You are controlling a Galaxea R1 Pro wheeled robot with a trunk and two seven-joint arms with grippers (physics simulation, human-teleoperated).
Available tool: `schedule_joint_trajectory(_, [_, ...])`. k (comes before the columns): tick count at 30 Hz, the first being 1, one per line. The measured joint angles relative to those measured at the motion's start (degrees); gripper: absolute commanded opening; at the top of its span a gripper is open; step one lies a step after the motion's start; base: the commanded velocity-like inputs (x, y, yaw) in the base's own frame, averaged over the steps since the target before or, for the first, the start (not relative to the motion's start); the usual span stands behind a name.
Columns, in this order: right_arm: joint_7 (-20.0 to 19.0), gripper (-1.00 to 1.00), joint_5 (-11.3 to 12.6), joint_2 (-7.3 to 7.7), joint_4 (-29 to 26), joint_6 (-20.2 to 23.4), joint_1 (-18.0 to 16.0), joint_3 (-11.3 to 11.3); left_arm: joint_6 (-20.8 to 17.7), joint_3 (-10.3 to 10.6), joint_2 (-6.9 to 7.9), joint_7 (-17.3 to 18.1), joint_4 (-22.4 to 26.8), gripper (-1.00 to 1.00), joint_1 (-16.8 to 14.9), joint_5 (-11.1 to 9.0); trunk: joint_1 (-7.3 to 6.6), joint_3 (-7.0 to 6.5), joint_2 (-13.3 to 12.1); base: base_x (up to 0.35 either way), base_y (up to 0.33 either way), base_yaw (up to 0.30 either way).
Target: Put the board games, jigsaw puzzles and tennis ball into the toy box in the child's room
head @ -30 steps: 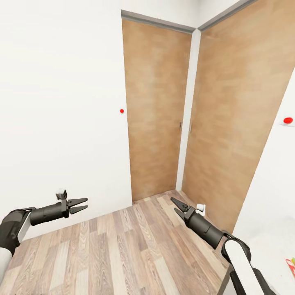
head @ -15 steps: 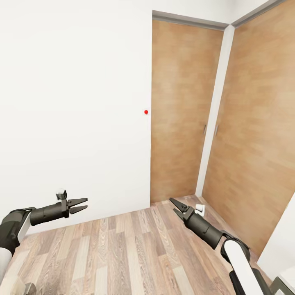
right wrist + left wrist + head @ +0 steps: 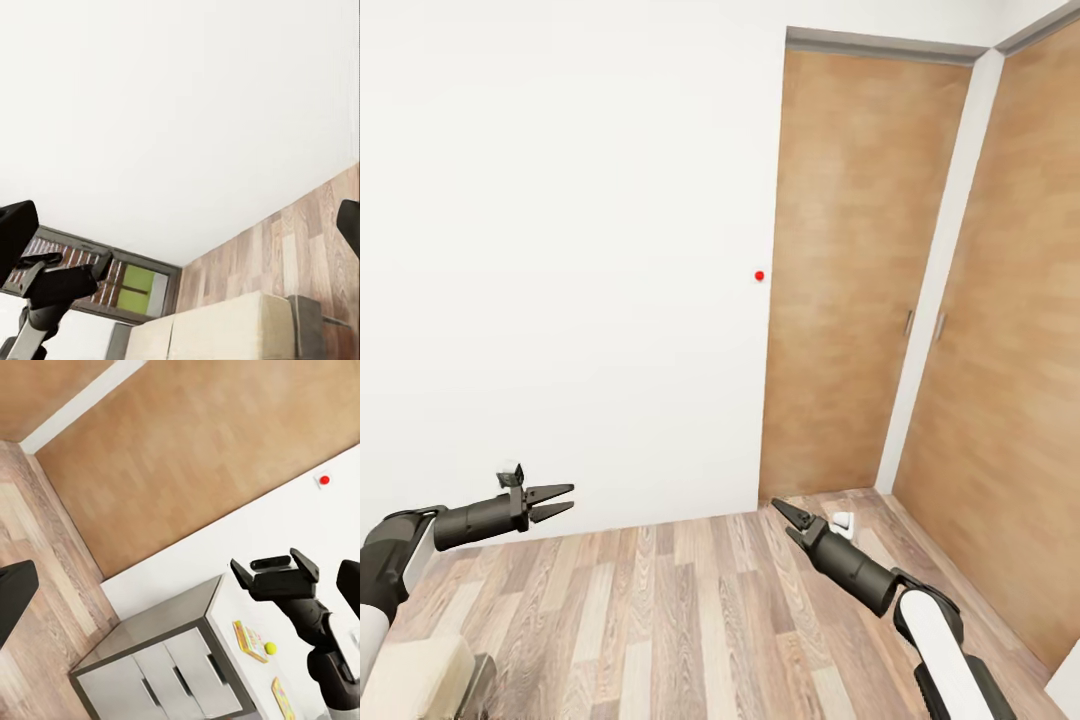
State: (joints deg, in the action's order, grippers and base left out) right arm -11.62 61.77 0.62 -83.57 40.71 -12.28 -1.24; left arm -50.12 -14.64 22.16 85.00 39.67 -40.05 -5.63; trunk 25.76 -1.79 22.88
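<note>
Left gripper (image 3: 550, 502): fingers slightly apart, hold nothing, pose same as before. Right gripper (image 3: 786, 518): fingers parted, empty, slightly lower than before. Camera turned left since earlier frame: wooden doors (image 3: 855, 270) and red wall button (image 3: 760, 275) shifted right, beige bed (image 3: 415, 678) corner now in lower left. Left wrist view: tennis ball (image 3: 271, 648) on white tabletop (image 3: 232, 654), touching flat colourful toy (image 3: 250, 640) near edge above grey unit (image 3: 161, 675).

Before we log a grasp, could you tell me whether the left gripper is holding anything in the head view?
No, the left gripper hangs open and empty above the floor.
</note>
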Motion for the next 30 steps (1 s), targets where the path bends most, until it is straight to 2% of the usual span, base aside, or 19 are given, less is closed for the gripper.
schedule_joint_trajectory(9, [2.03, 1.00, -1.09, 0.02, 5.15, -0.28, -1.87, -0.20, 0.01, -0.03, 0.00, -0.56, 0.00, 1.00, 0.00, 0.02, 0.00, -0.13, 0.00, 0.070, 0.000, 0.245])
schedule_joint_trajectory(11, [2.50, 1.00, -1.37, 0.11, 8.76, -2.33, -3.63, -0.11, 0.01, -0.03, -0.02, -1.42, -0.02, 1.00, 0.00, 0.04, 0.00, -0.14, -0.01, 0.102, 0.000, 0.244])
schedule_joint_trajectory(13, [3.11, 1.00, -2.30, 0.38, 13.37, -4.86, -5.59, -0.02, 0.01, -0.03, -0.11, -2.80, -0.06, 1.00, 0.00, 0.06, -0.01, -0.14, -0.01, 0.126, 0.000, 0.243])
schedule_joint_trajectory(17, [3.60, 1.00, -4.42, 0.49, 19.38, -6.63, -8.29, 0.01, 0.01, -0.07, -0.16, -4.96, -0.08, 1.00, 0.01, 0.08, -0.01, -0.14, -0.01, 0.161, 0.000, 0.241])
schedule_joint_trajectory(24, [3.90, 1.00, -7.40, 0.26, 22.69, -7.53, -9.94, -0.02, -0.03, -0.15, -0.08, -6.70, -0.08, 1.00, 0.00, 0.10, -0.02, -0.14, 0.00, 0.225, 0.000, 0.241])
schedule_joint_trajectory(30, [3.91, 1.00, -11.67, 0.33, 23.08, -7.76, -10.23, -0.32, -0.03, -0.19, -0.29, -9.49, -0.23, 1.00, -0.01, 0.14, -0.03, -0.14, 0.00, 0.284, 0.000, 0.151])
